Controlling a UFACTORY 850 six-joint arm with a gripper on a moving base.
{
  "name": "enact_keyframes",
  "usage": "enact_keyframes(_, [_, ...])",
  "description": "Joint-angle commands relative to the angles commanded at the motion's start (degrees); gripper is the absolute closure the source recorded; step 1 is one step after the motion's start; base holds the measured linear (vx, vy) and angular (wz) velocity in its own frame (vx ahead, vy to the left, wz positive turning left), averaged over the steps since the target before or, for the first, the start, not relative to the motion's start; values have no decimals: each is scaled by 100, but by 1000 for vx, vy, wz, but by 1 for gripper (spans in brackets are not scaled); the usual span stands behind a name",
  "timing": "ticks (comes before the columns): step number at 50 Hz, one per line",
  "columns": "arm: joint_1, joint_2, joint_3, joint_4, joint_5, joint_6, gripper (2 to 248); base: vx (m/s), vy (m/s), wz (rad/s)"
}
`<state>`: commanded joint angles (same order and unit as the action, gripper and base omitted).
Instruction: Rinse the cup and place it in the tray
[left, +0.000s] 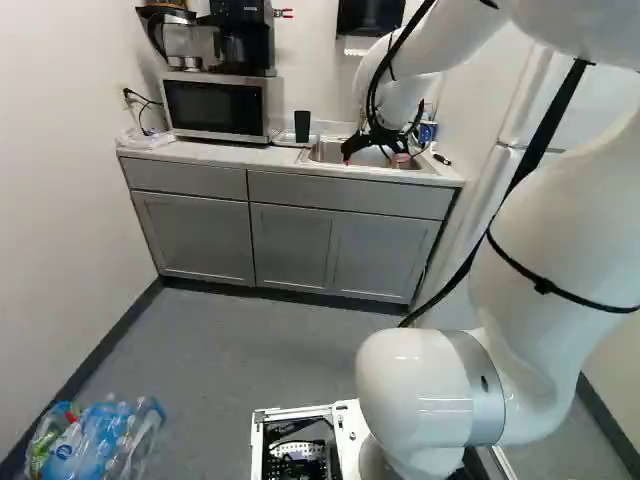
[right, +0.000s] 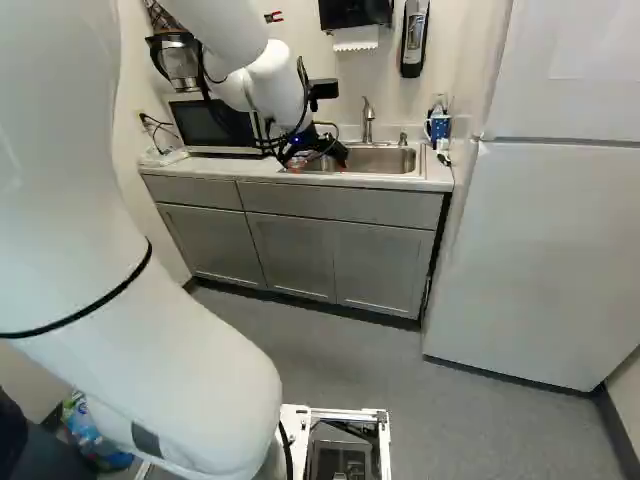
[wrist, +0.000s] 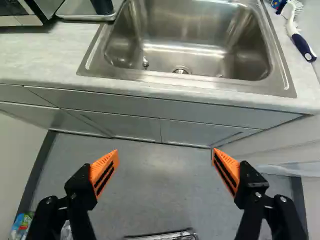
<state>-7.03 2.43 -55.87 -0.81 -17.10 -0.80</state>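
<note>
Grey floor (left: 270, 345) runs up to grey cabinets (left: 340, 235) under a pale countertop (wrist: 45, 57). We've got our black two-finger gripper (left: 374, 158) by the sink side, jaws wide apart. Ahead of it in the wrist view, we see the rectangular steel sink (wrist: 185, 30). Beside that, the plain black cylindrical cup (left: 302, 126) is on the shallow pale tray (wrist: 77, 11), at the end near the sink. Cup's upright, long axis vertical; we can't tell which end is the mouth. Looks dark all over, smooth-sided. Silver microwave (left: 220, 107) sits past the tray.
</note>
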Motion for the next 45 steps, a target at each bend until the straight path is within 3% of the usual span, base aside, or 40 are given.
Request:
enact_keyframes(23, [79, 153, 572, 9, 755, 9, 3, 0, 0, 0])
enact_keyframes(45, [188, 363, 1360, 22, 1794, 21, 3, 0, 0, 0])
